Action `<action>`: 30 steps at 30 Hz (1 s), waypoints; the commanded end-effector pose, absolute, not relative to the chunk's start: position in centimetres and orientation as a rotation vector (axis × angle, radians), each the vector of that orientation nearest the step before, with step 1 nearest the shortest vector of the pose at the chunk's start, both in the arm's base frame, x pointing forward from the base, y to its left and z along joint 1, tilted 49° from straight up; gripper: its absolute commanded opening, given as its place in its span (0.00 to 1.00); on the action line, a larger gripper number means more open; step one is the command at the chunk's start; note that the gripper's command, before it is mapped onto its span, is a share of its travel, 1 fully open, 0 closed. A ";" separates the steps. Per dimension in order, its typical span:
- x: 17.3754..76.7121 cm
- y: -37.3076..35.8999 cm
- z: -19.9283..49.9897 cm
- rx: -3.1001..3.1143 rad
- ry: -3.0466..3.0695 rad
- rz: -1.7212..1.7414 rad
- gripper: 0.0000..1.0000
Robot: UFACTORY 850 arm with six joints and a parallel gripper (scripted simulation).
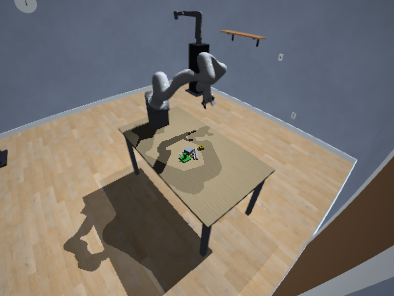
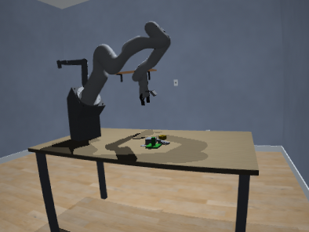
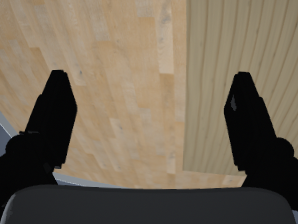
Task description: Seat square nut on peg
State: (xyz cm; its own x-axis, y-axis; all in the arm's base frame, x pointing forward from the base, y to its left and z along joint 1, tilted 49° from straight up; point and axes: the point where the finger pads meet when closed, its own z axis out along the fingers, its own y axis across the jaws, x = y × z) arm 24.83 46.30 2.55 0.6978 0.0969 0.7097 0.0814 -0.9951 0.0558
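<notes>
A green base point(image 1: 186, 158) with a grey square peg point(image 1: 189, 152) sits near the middle of the table; it also shows in the exterior view point(image 2: 153, 146). A small yellow-and-dark piece point(image 1: 201, 147), probably the nut, lies just beside it point(image 2: 163, 136). It is too small to tell its shape. My gripper point(image 1: 206, 102) point(image 2: 145, 98) hangs high above the table's far edge, well apart from these things. In the wrist view its two black fingers stand wide open with nothing between them. Only floor and the table edge show below.
The arm's dark pedestal point(image 2: 83, 114) stands on the table's back left corner. A second, black robot arm point(image 1: 192, 27) rises behind the arm. A wooden shelf point(image 1: 243, 35) hangs on the far wall.
</notes>
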 end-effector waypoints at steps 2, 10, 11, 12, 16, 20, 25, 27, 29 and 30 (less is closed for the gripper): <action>24.8 46.4 2.6 2.877 0.151 1.205 1.00; 24.8 46.4 2.6 2.877 0.151 1.205 1.00; 24.8 46.4 2.6 2.877 0.151 1.205 1.00; 24.8 46.4 2.6 2.877 0.151 1.205 1.00; 24.8 46.4 2.6 2.877 0.151 1.205 1.00; 24.8 46.4 2.6 2.877 0.152 1.205 0.60; 24.9 46.3 2.6 2.875 0.159 1.203 0.60; 25.0 46.3 2.7 2.872 0.166 1.202 0.60; 25.0 46.3 2.7 2.869 0.176 1.201 0.60; 25.1 46.3 2.7 2.867 0.183 1.200 0.60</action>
State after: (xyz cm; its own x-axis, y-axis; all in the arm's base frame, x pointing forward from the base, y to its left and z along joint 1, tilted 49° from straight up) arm 24.97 46.25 2.61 0.6971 0.1073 0.7089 0.0884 -0.9941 0.0635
